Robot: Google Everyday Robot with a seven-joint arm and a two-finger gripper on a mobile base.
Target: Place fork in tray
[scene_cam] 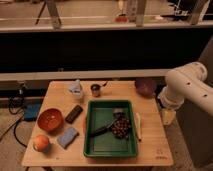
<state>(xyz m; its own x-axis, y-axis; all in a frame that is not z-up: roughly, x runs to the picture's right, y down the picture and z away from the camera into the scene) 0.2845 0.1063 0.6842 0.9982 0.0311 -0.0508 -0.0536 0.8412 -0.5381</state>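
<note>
tool point(120, 125): centre-right of frame, right of green tray point(107, 144) on bench point(60, 92) | tool state: cannot tell | white arm point(187, 82): right edge

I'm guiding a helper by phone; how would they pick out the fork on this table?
Start at the green tray in the middle of the wooden table. The fork lies on bare wood outside the tray's right wall, parallel to it, close to the white arm's pincer at the table's right edge. It is the only pale, slim thing; the tray's contents are dark.
</note>
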